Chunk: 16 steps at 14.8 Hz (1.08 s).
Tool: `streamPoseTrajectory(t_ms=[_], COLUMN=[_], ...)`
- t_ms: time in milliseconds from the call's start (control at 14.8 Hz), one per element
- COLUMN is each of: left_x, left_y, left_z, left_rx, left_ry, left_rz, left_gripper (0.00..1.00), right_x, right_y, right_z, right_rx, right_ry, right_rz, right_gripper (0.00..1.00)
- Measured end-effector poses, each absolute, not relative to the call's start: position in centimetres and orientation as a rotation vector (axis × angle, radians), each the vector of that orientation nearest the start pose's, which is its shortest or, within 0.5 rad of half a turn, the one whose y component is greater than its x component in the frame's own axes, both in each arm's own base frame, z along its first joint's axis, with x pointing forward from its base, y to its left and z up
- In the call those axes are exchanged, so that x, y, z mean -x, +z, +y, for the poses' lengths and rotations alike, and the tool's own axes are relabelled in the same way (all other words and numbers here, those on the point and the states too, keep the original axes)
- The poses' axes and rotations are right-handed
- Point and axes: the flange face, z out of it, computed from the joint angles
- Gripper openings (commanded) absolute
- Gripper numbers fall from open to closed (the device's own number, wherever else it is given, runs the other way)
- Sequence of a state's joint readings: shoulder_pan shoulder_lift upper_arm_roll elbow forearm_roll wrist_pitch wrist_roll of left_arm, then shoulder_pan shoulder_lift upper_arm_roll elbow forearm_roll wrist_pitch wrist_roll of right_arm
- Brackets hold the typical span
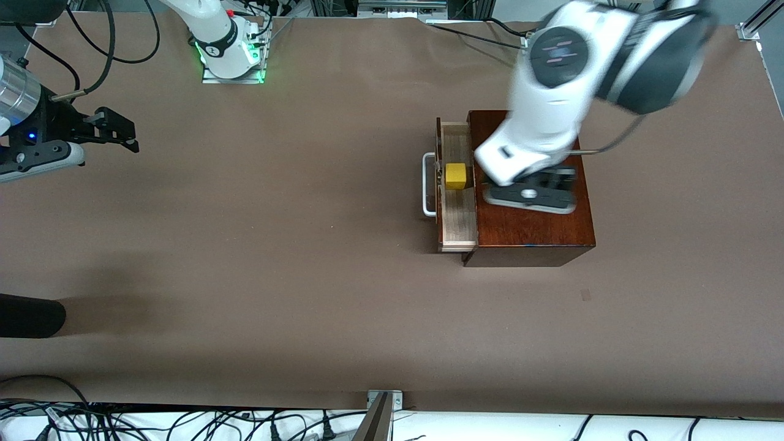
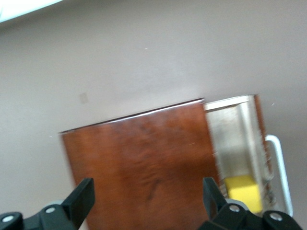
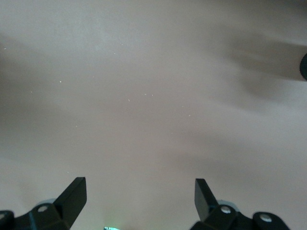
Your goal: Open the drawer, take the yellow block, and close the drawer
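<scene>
The dark reddish-brown wooden box (image 1: 533, 226) stands toward the left arm's end of the table. Its drawer (image 1: 458, 226) is pulled out toward the right arm's end, with the white handle (image 1: 427, 184) at its front. The yellow block (image 1: 456, 176) lies in the drawer. My left gripper (image 2: 148, 196) is open and empty above the box top (image 2: 144, 153), beside the drawer (image 2: 230, 129) and the block (image 2: 244, 191). My right gripper (image 1: 125, 138) is open and empty and waits above bare table at the right arm's end; it also shows in the right wrist view (image 3: 140, 191).
The right arm's base (image 1: 229, 52) stands at the table's edge farthest from the front camera. A black rounded object (image 1: 27, 315) juts in at the right arm's end, nearer the front camera. Cables lie along the table's edges.
</scene>
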State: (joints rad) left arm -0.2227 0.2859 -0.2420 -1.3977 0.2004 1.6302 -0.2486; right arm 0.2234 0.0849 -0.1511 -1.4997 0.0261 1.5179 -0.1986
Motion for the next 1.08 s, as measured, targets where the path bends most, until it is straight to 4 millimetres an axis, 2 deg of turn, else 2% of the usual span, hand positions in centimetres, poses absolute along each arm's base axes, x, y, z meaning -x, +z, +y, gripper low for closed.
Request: streamPoseTrajectory(t_ms=[136, 339, 475, 678, 746, 881, 1085], left_x=[-59.6, -60.1, -59.8, -58.3, -57.8, -57.0, -56.4], left_y=[57.0, 59.1, 60.2, 61.1, 61.3, 61.4, 60.6], left_z=[-19.1, -10.7, -7.4, -4.9, -4.5, -3.9, -3.1], left_rx=[3.032, 3.09, 3.107, 3.097, 3.095, 3.103, 3.109], left_ry=[0.031, 0.066, 0.062, 0.065, 0.051, 0.009, 0.017], left_rz=[0.355, 0.339, 0.286, 0.193, 0.161, 0.039, -0.081], left_gripper=[1.0, 1.0, 1.0, 1.0, 1.0, 1.0, 1.0], right_x=[-57.3, -57.4, -57.5, -57.4, -57.2, -56.8, -55.6], right_y=[60.6, 60.7, 60.8, 60.8, 60.7, 59.7, 57.5], right_z=[5.0, 5.3, 5.4, 6.9, 8.4, 12.9, 22.0], right_rx=[3.093, 3.093, 3.089, 3.03, 3.017, 2.986, 2.924], right_ry=[0.097, 0.079, 0.064, 0.055, 0.059, 0.09, 0.107], right_rz=[-0.427, -0.435, -0.436, -0.462, -0.499, -0.609, -0.844], right_gripper=[1.0, 1.0, 1.0, 1.0, 1.0, 1.0, 1.0])
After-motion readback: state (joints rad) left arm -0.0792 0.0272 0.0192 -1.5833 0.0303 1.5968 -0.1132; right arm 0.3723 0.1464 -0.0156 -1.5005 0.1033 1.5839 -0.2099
